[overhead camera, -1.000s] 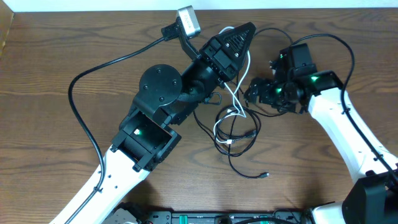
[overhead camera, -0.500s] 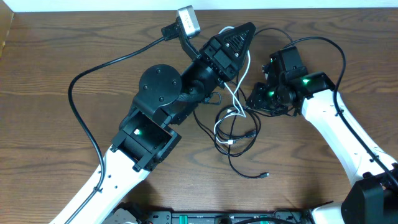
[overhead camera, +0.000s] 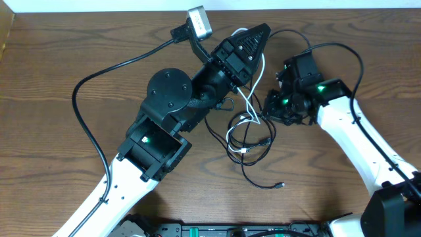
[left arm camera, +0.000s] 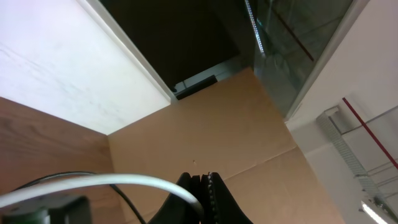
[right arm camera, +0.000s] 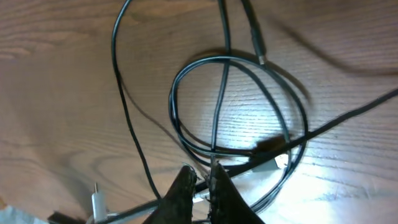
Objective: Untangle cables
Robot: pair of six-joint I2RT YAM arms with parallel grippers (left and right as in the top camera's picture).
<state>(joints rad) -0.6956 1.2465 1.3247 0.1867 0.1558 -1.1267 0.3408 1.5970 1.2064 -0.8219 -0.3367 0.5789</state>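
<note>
The cables lie tangled mid-table. A white cable (overhead camera: 247, 100) rises from the tangle to my left gripper (overhead camera: 261, 30), which is lifted and shut on it; the left wrist view shows the white cable (left arm camera: 124, 182) arcing left out of the shut left gripper (left arm camera: 203, 182). Black cables (overhead camera: 255, 150) loop below, one plug end (overhead camera: 281, 185) trailing toward the front. My right gripper (overhead camera: 268, 105) sits at the tangle's right edge. In the right wrist view the right gripper (right arm camera: 201, 173) is pinched on a black cable (right arm camera: 292, 144) beneath black loops (right arm camera: 186, 134), and a white plug (right arm camera: 97, 200) lies to the left.
A thick black arm wire (overhead camera: 77, 99) sweeps across the left of the wooden table (overhead camera: 52, 59). A silver camera block (overhead camera: 199, 23) sticks out near the table's back edge. The left arm's bulk (overhead camera: 168, 99) covers the table's centre-left. A cardboard wall (left arm camera: 249, 130) shows behind the left gripper.
My right gripper has shifted slightly left into the tangle and closed its jaws, which were wide open a second ago. The left arm and the white cable have not moved.
</note>
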